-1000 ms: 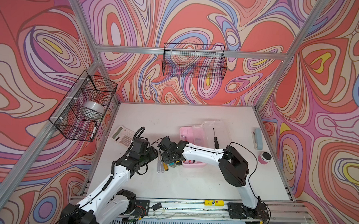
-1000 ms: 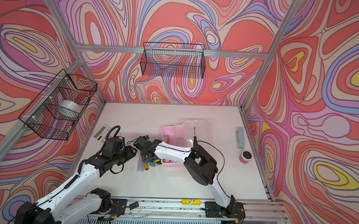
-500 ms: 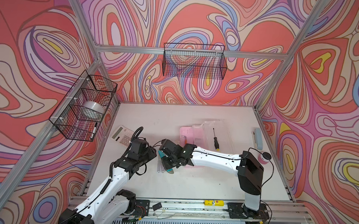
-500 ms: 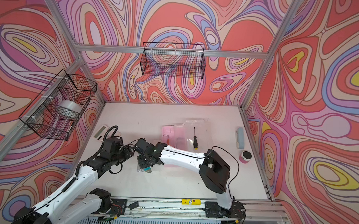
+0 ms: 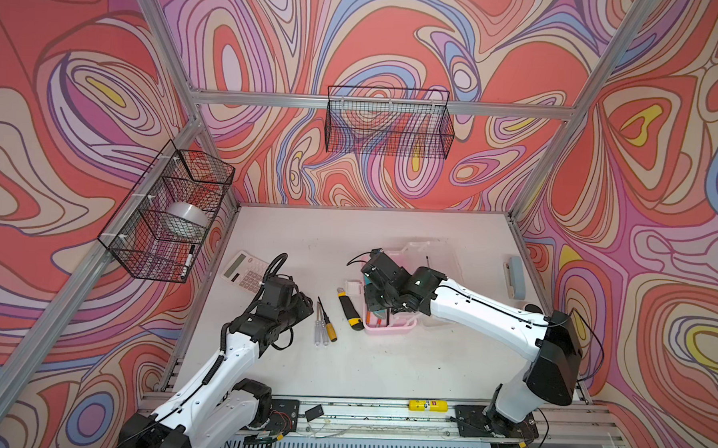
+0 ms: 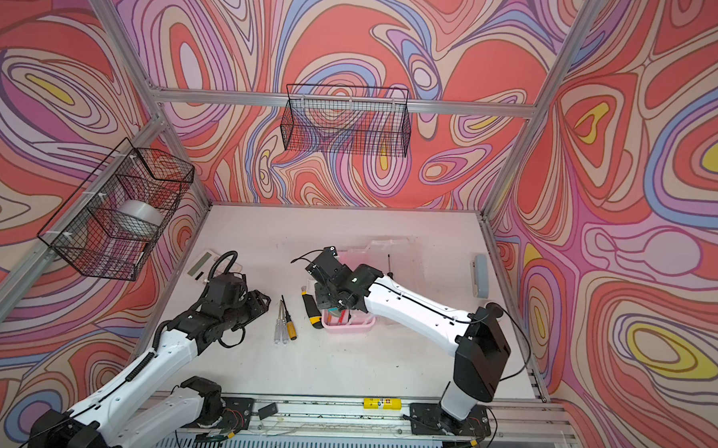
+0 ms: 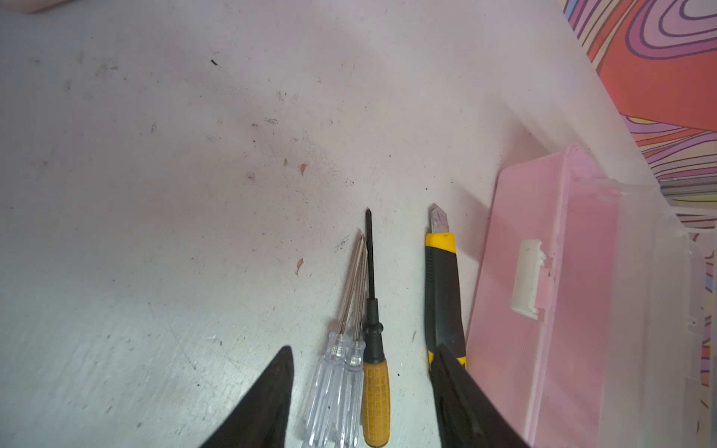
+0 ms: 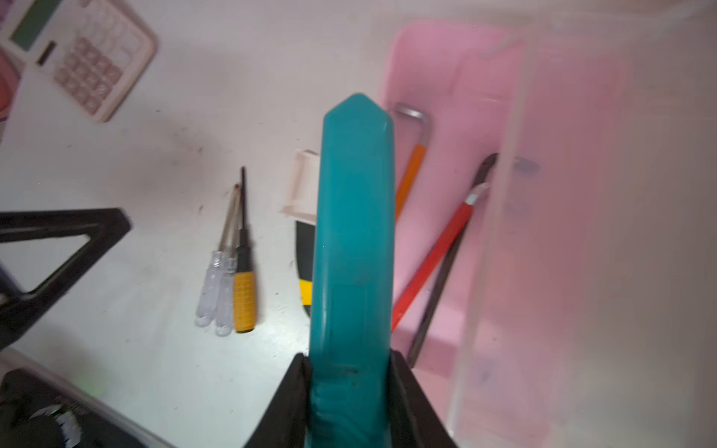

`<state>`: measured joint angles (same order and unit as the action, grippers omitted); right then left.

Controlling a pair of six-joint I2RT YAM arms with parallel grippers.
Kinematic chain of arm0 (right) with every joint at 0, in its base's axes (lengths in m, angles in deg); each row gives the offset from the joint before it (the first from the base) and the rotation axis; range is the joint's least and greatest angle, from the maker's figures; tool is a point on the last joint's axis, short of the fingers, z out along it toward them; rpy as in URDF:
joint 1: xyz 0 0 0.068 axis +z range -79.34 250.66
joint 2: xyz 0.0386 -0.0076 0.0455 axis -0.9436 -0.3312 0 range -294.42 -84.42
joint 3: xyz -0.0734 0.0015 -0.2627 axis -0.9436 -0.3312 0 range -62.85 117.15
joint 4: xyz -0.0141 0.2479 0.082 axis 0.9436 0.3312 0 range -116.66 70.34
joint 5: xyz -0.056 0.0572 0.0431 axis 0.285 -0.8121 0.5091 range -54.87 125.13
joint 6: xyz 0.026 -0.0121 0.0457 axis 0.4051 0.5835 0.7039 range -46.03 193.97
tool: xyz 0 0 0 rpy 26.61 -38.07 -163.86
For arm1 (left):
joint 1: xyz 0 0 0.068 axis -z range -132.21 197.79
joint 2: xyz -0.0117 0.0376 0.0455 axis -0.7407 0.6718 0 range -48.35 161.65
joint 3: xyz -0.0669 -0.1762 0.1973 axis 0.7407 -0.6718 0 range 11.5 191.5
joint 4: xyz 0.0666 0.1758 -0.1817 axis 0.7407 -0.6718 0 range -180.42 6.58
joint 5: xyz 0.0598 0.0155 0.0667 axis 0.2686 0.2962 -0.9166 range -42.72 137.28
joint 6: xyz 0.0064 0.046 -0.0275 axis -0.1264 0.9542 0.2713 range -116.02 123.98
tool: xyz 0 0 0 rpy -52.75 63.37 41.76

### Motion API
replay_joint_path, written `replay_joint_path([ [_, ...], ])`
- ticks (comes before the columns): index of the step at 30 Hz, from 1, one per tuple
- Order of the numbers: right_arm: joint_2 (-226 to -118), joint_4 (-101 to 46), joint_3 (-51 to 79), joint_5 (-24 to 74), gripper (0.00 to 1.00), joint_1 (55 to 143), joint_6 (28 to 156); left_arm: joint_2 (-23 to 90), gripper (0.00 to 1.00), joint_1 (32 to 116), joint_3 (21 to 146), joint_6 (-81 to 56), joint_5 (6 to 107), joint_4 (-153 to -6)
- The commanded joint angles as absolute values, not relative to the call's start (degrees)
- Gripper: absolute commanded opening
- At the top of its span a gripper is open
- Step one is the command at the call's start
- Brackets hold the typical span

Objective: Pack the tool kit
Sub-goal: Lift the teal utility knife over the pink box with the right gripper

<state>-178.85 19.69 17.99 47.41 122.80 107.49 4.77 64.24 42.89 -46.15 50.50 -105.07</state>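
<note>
The white table (image 5: 342, 370) is bare across the near strip toward 6 o'clock, between the two arm bases, and across the far strip toward 12 o'clock. The sides are tighter: a calculator (image 5: 245, 270) lies near the edge at 9 o'clock, and a stapler (image 5: 515, 277) lies along the edge at 3 o'clock.

The pink box (image 5: 390, 329) sits just right of the table's middle. Its translucent lid (image 5: 445, 253) is folded open toward 3 o'clock. Orange and red tools lie inside it.

The right gripper (image 8: 351, 360) is clamped on the teal utility knife (image 8: 355, 232) and hangs over the box's 9 o'clock wall. In the right wrist view the knife's blunt end reaches past the rim. The open compartment lies right beside it.

The yellow-black utility knife (image 5: 348, 310) lies on the table just beside that same wall, at 9 o'clock of the box.

Three screwdrivers (image 5: 323, 327) lie side by side farther toward 9 o'clock, tips toward 12.

The left gripper (image 7: 364, 349) has its jaws apart and holds nothing. The screwdriver handles lie just at 3 o'clock of it. In the left wrist view they are framed between its fingers (image 7: 271, 395).
</note>
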Motion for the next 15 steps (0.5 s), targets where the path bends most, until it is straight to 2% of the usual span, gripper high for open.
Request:
replay_joint_path([
  [1,-177.6,21.7,16.0,51.8,0.21,120.5,106.0,5.1,0.57,63.8,43.6,-45.8,50.6,-105.3],
  [9,-179.4,22.8,15.2,57.3,0.21,118.3,106.2,5.9,0.58,63.9,43.7,-45.6,50.5,-105.1],
  [15,-184.1,29.9,19.7,67.7,0.28,118.2,108.9,7.9,0.57,63.8,44.3,-45.7,51.3,-104.2],
])
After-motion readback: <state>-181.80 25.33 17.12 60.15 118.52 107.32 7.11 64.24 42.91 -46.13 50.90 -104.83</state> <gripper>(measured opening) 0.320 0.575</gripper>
